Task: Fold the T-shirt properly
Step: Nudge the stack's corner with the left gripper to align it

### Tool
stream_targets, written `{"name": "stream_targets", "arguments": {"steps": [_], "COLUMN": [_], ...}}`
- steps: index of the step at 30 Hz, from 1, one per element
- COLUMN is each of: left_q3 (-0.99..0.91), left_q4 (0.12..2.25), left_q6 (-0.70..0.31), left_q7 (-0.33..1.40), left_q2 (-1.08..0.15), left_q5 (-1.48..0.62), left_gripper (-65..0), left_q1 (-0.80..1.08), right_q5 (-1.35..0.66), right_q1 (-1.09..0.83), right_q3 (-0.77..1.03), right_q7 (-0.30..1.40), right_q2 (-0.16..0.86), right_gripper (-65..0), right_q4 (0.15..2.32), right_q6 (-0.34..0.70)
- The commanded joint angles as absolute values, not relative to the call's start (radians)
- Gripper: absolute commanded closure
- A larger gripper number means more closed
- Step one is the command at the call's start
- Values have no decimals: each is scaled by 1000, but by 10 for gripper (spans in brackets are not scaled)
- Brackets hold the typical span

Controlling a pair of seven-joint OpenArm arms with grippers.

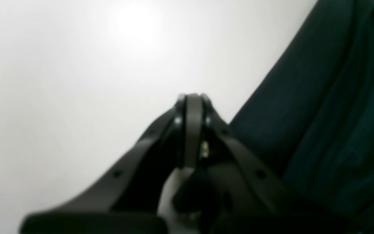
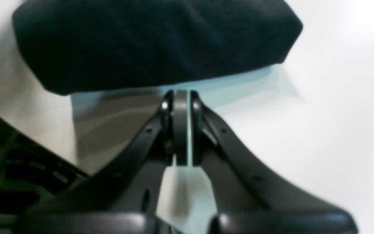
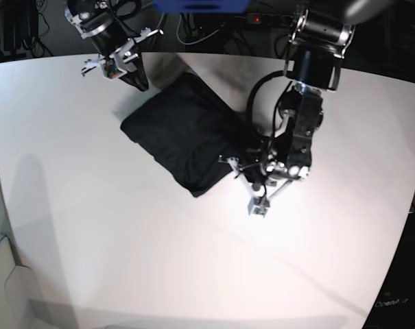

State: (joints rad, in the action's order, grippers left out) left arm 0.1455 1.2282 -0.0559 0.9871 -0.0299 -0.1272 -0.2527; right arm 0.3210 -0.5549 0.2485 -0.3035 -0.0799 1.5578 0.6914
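Observation:
The T-shirt (image 3: 183,137) lies as a dark folded bundle on the white table (image 3: 90,226), left of centre at the back. My left gripper (image 3: 256,204) is shut and empty, just off the bundle's near right corner. In the left wrist view its tips (image 1: 192,97) are over bare table, with the shirt (image 1: 320,113) to the right. My right gripper (image 3: 140,82) is shut and empty at the bundle's far left end. In the right wrist view its tips (image 2: 180,94) stop just short of the shirt's rounded edge (image 2: 154,45).
The table's back edge runs behind the right gripper, with cables and dark gear (image 2: 11,175) beyond it. A power strip (image 3: 262,19) and more cables lie past the back edge. The left arm (image 3: 300,116) reaches down beside the shirt's right side.

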Motion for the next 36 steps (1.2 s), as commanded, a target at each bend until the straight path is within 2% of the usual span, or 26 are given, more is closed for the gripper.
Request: {"name": "stream_targets", "arguments": {"steps": [1, 6, 10, 18, 22, 29, 36], "left_q3": [148, 150, 142, -54, -16, 143, 170], "left_q4": [1208, 1228, 1320, 1538, 1558, 1596, 1583], "left_q6": [-61, -61, -61, -68, -70, -68, -67], "left_q7": [1013, 1032, 1098, 1287, 1376, 1383, 1377], "left_q2": [-10, -10, -96, -197, -203, -193, -154], "left_q5": [-130, -127, -136, -136, -136, -136, -131], "left_gripper": [0, 0, 0, 0, 0, 0, 0], "left_q1": [-272, -297, -302, -278, -242, -157, -137], "right_q5": [306, 306, 306, 306, 306, 306, 306], "right_q1": [-568, -573, -565, -564, -544, -538, -538], "right_q3": [249, 249, 249, 248, 246, 246, 246], "right_q7": [-332, -332, -332, -332, -332, -332, -332], "right_q2": [-77, -77, -77, -77, -77, -77, -77], "right_gripper": [0, 0, 0, 0, 0, 0, 0], "right_q4": [1573, 1573, 1573, 1573, 1570, 1570, 1570], "right_q6": [698, 698, 698, 698, 698, 698, 698]}}
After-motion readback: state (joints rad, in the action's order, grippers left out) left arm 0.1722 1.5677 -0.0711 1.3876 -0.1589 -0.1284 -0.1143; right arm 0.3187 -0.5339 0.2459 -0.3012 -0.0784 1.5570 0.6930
